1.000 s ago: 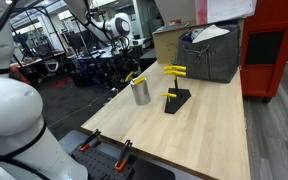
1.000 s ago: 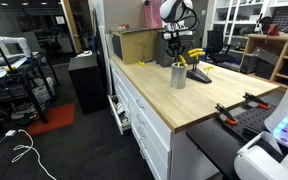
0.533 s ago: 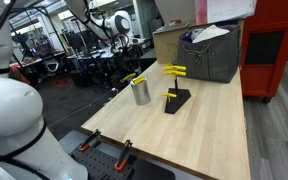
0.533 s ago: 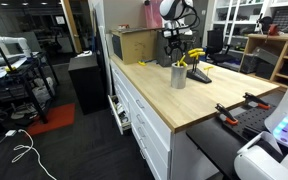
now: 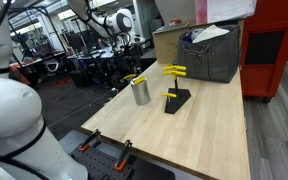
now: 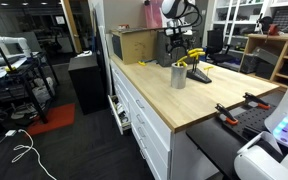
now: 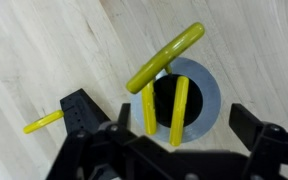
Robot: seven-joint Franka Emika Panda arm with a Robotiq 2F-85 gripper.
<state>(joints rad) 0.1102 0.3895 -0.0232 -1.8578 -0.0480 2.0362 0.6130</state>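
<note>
A grey metal cup (image 7: 196,100) stands on the wooden table (image 5: 204,135) with three yellow sticks in it. Two sticks (image 7: 180,110) stand upright inside, and a longer one (image 7: 166,57) leans out over the rim. My gripper (image 7: 179,135) hangs directly above the cup, open, with nothing between its fingers (image 7: 252,125). In both exterior views the gripper (image 5: 132,57) (image 6: 175,48) sits just over the cup (image 5: 141,92) (image 6: 178,76). Beside the cup is a black stand (image 5: 177,100) (image 7: 79,110) carrying yellow pegs (image 5: 174,70).
A grey bin (image 5: 212,55) and a cardboard box (image 5: 172,40) stand at the back of the table, with a red cabinet (image 5: 274,50) behind. Orange-handled clamps (image 5: 124,152) grip the near edge. Drawers (image 6: 134,110) run along the table's side.
The jaws have gone from nearly shut to wide open above the cup, letting go of a yellow stick. The arm has lifted slightly.
</note>
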